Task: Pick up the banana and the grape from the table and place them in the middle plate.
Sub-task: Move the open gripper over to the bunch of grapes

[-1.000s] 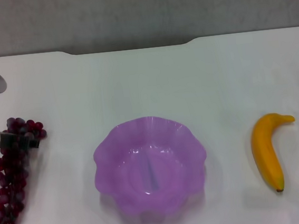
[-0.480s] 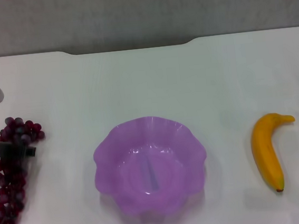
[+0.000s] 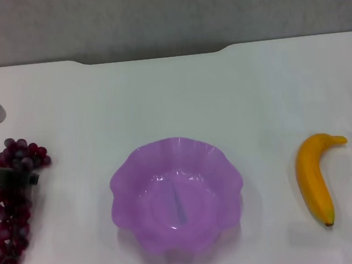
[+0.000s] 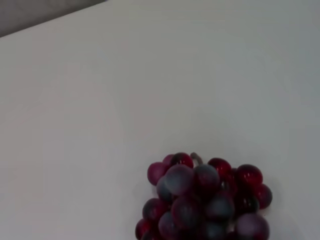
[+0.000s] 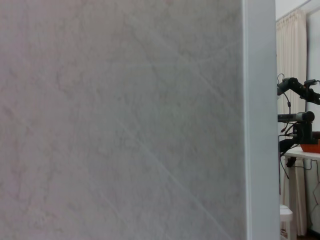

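Observation:
The grape (image 3: pixel 10 213) is a long dark red-purple bunch lying at the far left edge of the table (image 3: pixel 172 95). My left gripper (image 3: pixel 15 178) sits over the bunch's upper part, its dark fingers still nearly wide open. In the left wrist view the top of the grape (image 4: pixel 205 200) shows close up against the white tabletop. The middle plate (image 3: pixel 123 174), translucent purple with a wavy rim, stands at the centre with nothing in it. To its right lies the yellow banana (image 3: pixel 312 181), stem pointing away. My right gripper is out of view.
The table's far edge runs below a grey wall (image 3: pixel 165 14). The right wrist view faces a pale wall panel (image 5: pixel 120 120), with another robot arm (image 5: pixel 297 115) far off.
My left gripper has shifted a little to the left, and the upper part of the grape has moved left with it. Plate and banana have not moved.

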Available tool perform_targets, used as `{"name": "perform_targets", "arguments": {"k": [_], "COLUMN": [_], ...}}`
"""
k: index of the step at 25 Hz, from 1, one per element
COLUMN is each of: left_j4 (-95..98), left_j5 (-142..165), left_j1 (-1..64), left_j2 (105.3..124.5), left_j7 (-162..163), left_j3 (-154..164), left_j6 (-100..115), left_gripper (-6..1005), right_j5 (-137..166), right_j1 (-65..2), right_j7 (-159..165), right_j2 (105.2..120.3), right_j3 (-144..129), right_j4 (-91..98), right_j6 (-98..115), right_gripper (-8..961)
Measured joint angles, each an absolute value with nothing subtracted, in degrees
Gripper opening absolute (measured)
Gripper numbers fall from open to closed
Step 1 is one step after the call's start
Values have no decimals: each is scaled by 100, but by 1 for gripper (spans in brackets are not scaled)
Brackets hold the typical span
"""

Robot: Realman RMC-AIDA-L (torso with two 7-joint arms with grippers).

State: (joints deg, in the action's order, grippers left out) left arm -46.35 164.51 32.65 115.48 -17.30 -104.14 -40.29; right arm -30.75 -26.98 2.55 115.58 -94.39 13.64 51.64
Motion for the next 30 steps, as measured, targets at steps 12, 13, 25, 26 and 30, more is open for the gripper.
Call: {"name": "perform_targets", "arguments": {"k": [12, 13, 25, 26, 30], "left_j4": [-4631, -4630, -4648, -4656, -4670], "left_j5": [16453, 16453, 16453, 16453, 16453], "left_j1": [3290, 3290, 3290, 3291, 3293], "left_j2": [11562, 11565, 11557, 11560, 11555], "left_j7": [-1784, -1780, -1694, -1695, -1701], "left_j3": [-10437, -10450, -10468, -10468, -10468], "left_j6": [-3997, -3996, -3981, -3981, -3977], "left_gripper": [577, 564, 454, 445, 410], "right_j5": [-3089, -3089, -3094, -3094, -3094], "right_j1": [-2697, -2698, -2701, -2699, -2701], "right_j7": [255, 255, 255, 255, 255], "right_j2": [11558, 11558, 11558, 11557, 11557], "right_j3": [-9439, -9439, -9439, -9439, -9439], "right_j4": [1362, 1362, 1362, 1362, 1362], "right_j6": [5168, 5168, 5168, 5168, 5168], "right_gripper": [880, 880, 880, 880, 880]}}
